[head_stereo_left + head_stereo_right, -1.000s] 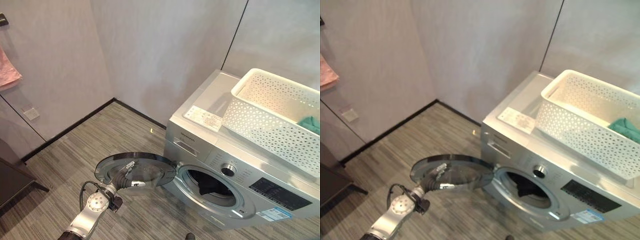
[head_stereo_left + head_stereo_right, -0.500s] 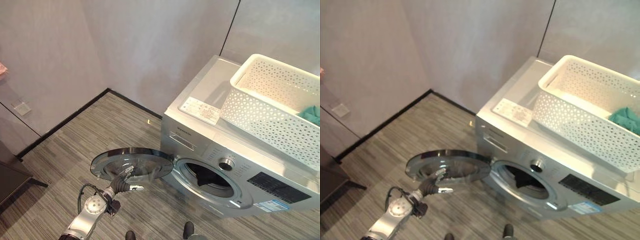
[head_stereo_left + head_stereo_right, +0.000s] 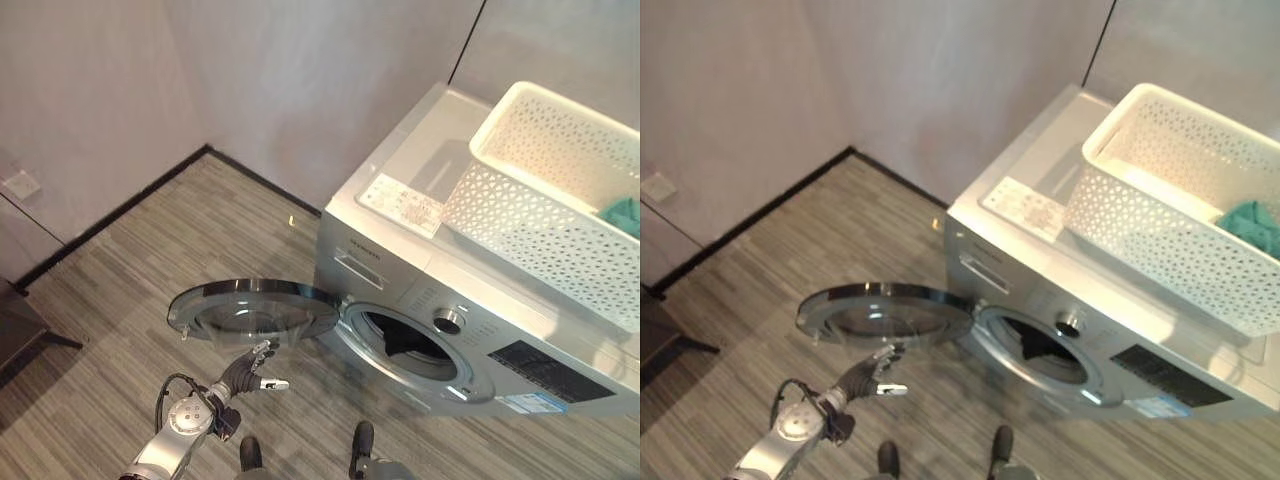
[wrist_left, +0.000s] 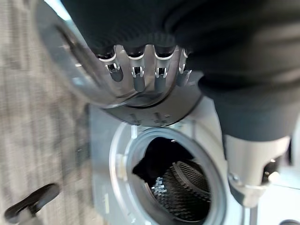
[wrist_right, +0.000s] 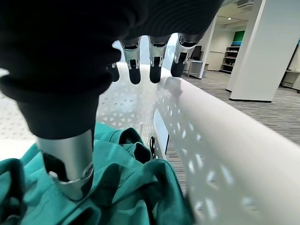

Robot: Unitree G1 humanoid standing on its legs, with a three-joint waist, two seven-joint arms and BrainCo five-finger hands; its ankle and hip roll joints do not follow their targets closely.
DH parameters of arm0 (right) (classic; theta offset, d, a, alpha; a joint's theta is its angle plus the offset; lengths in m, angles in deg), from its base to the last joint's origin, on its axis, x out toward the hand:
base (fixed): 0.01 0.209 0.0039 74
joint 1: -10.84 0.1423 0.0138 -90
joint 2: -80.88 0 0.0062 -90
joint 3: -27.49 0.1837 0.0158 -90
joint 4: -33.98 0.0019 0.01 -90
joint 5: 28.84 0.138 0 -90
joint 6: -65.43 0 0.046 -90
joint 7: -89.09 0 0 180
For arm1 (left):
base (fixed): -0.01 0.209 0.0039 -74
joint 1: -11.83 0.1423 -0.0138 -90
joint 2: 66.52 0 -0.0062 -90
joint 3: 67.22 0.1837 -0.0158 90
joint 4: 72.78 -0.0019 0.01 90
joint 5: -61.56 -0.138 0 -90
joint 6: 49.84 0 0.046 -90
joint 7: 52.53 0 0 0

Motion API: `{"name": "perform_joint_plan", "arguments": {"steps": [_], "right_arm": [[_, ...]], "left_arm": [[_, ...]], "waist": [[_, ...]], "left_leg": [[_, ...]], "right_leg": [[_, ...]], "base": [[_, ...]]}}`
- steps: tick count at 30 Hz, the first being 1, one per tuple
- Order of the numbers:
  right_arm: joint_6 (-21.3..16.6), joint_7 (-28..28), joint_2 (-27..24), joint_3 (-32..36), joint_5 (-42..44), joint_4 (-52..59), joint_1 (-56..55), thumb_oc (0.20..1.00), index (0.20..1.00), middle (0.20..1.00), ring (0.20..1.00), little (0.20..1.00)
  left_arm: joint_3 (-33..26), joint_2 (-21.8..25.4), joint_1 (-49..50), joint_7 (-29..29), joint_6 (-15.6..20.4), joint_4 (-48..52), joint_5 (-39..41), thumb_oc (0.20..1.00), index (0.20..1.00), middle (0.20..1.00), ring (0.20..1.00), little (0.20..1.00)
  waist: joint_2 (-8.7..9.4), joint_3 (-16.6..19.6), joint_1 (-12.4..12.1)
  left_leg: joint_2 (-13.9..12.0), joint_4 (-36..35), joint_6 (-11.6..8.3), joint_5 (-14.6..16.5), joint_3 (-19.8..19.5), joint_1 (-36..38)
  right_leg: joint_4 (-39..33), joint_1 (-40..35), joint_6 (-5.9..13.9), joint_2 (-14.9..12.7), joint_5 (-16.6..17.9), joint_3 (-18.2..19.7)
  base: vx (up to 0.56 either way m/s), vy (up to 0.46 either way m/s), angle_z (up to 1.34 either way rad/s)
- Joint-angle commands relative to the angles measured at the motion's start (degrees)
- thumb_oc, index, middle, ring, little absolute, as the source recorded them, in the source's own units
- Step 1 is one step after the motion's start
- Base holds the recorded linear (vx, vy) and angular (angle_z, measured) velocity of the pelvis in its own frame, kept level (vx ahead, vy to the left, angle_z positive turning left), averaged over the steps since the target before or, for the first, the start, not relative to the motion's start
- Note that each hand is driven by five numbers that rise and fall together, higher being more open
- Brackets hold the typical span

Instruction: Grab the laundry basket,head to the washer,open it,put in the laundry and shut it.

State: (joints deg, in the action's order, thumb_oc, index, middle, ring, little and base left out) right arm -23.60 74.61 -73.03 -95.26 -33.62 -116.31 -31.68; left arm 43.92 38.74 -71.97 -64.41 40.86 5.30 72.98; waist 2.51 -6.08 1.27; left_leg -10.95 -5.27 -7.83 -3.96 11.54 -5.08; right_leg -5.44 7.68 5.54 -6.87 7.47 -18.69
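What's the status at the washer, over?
Left hand open, just off the open door. Right hand open above green laundry in basket. Dark cloth at the drum mouth.

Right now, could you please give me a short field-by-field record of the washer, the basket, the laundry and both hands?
washer door: swung fully open
drum: dark item already inside
laundry basket: white, on top of the washer
laundry: teal cloth in the basket
left hand: open, just below the door, not gripping it
right hand: open, over the teal cloth inside the basket
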Motion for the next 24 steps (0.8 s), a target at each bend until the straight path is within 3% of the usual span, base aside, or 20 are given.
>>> {"name": "perform_joint_plan", "arguments": {"steps": [1, 9, 15, 24], "right_arm": [[0.25, -4.27, 3.00, -5.06, 3.15, -1.42, 3.70, 1.000, 1.000, 1.000, 1.000, 1.000], [0.02, -3.66, 3.07, -4.62, 3.25, -1.65, 4.07, 1.000, 1.000, 1.000, 1.000, 1.000], [0.39, -3.52, 2.19, -2.18, 2.99, -2.67, 0.85, 1.000, 1.000, 1.000, 1.000, 1.000], [1.07, -4.61, 3.25, 1.33, 3.13, -6.11, -4.50, 1.000, 1.000, 1.000, 1.000, 1.000]], "left_arm": [[1.57, -0.78, -5.17, 0.02, 1.62, 3.32, 2.04, 1.000, 1.000, 1.000, 1.000, 1.000], [2.62, -1.70, -6.59, 0.23, 1.62, 3.71, 0.54, 1.000, 1.000, 1.000, 1.000, 1.000], [0.41, -0.05, -4.31, -0.16, 1.47, 4.31, -0.11, 1.000, 1.000, 1.000, 1.000, 1.000], [-2.61, 0.80, -2.32, 0.13, 1.20, 5.01, 0.23, 1.000, 1.000, 1.000, 1.000, 1.000]], "waist": [[-1.39, -2.89, -1.31], [0.02, -2.16, -1.51], [3.71, -0.51, -2.88], [6.03, 0.07, -4.47]], "left_leg": [[-5.70, 0.27, -2.61, -5.54, -2.42, 2.10], [-6.02, 0.27, -2.19, -4.55, -2.81, 3.12], [-6.19, 0.27, -2.03, -2.33, -3.25, 4.46], [-5.73, 0.27, -1.78, -0.77, -3.55, 4.22]], "right_leg": [[5.21, 1.64, 2.71, -2.28, -6.34, -0.50], [5.42, -0.14, 2.89, -2.00, -6.78, -1.33], [3.67, -3.34, 3.71, -1.89, -5.99, -2.60], [2.64, -4.25, 4.06, -2.25, -5.42, -3.12]], "base": [[0.03, -0.024, 0.03], [0.04, 0.006, 0.05], [0.05, 0.009, 0.09], [0.01, 0.002, 0.03]]}}
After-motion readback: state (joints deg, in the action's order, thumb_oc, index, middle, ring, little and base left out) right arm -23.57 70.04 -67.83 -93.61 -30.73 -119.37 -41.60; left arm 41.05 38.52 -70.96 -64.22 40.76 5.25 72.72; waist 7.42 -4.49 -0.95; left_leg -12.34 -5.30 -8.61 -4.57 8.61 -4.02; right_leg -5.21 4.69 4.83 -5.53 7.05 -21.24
